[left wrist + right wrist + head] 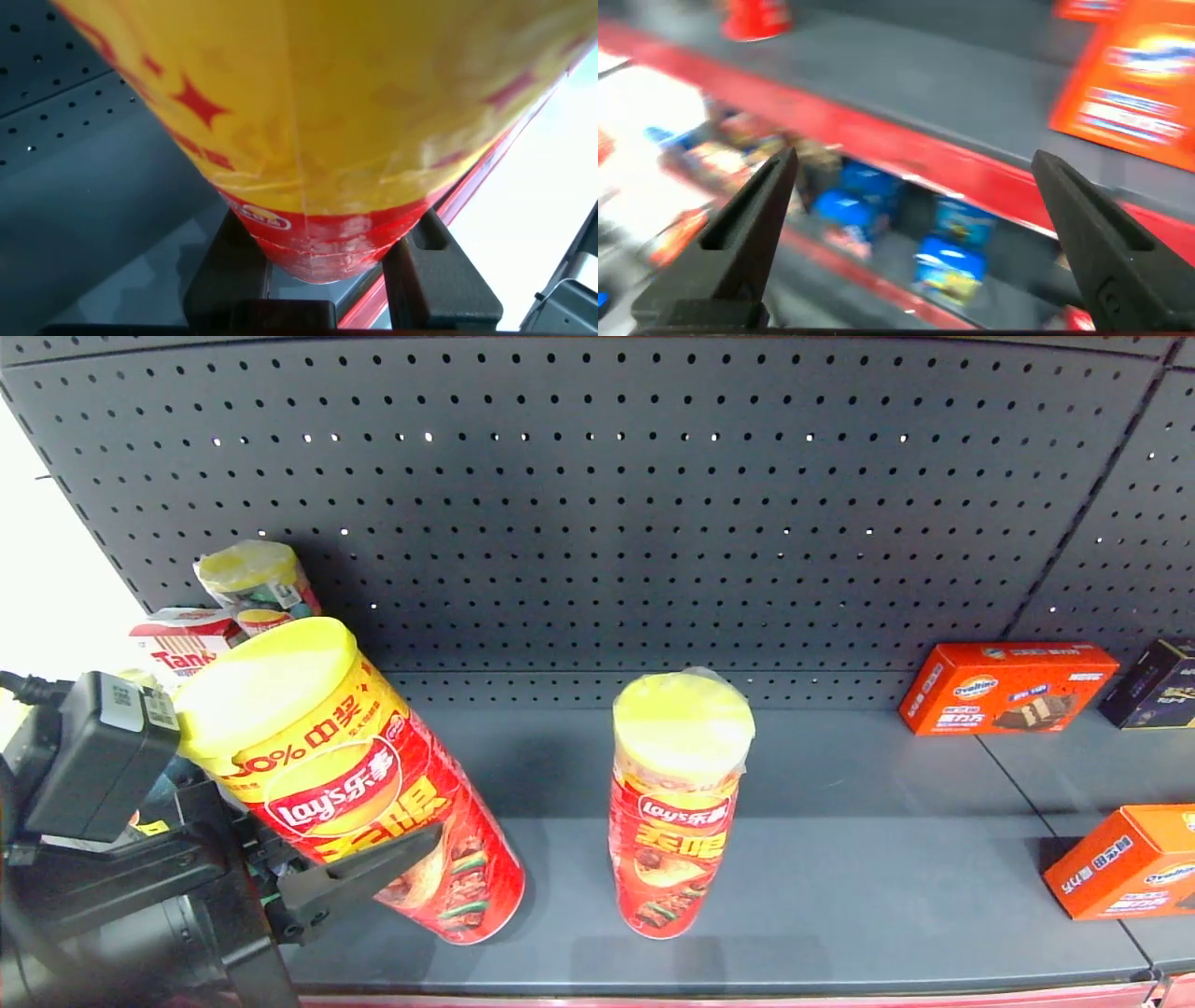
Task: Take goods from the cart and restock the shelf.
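1. the step in hand looks like the placing: the held can [345,775], a red and yellow tube of chips with a yellow lid, is at the lower left of the head view, over the front part of the shelf [840,877].
2. the left claw [329,280] is pinching that can low on its body, one finger on each side, as its own wrist view shows.
3. the can leans, lid tipped toward the upper left and base pointing toward the lower middle of the frame. whether the base touches the shelf board cannot be told.
4. a second can [677,803] of the same kind stands upright in the middle of the frame, apart from the held one, with bare board between them.
5. the next move, by the look of it, calls for bringing the held can upright, seating its base flat on the board, and only then letting go. released at this lean, it could topple or roll toward the front edge.
6. the right claw [915,159] is spread wide with nothing between its fingers, below the shelf's red front lip.
7. two orange boxes [1008,686] [1120,863] sit at the right of the frame, well apart from the cans.
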{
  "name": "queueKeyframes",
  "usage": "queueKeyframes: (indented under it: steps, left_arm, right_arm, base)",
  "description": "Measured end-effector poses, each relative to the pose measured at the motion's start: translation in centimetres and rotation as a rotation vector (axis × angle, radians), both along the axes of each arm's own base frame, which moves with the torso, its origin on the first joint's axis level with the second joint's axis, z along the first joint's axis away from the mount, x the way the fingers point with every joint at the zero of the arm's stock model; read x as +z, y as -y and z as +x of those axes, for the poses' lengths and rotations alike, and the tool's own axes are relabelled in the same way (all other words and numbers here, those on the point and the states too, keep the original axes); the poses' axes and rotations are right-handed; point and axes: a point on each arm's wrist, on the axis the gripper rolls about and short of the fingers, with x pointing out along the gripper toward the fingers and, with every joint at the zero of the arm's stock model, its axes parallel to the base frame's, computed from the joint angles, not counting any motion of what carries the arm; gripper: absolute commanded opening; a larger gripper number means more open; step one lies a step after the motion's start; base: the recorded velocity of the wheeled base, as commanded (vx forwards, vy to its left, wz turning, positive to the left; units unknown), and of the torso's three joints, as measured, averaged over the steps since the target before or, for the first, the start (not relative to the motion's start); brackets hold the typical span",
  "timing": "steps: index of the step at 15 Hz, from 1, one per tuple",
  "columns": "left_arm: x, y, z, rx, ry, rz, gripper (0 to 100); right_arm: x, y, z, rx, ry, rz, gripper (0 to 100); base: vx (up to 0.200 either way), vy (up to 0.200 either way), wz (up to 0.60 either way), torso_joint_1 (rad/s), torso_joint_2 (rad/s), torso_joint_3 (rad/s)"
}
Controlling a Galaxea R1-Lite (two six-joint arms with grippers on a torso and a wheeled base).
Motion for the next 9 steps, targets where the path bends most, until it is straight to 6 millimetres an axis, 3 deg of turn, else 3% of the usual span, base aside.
queueKeyframes:
  steps: [2, 9]
  left_arm:
    - [0.03, 0.0, 0.0, -0.002, 0.015, 0.012, 0]
    - [0.12, 0.1, -0.26, -0.024, 0.029, 0.02, 0]
  right_arm:
    - [0.02, 0.01, -0.07, -0.09, 0.025, 0.005, 100]
    - [-0.3, -0.03, 0.09, -0.107, 0.055, 0.028, 100]
  base:
    - [0.0, 0.0, 0.0, 0.0, 0.0, 0.0]
    - [0.0, 0.0, 0.0, 0.0, 0.0, 0.0]
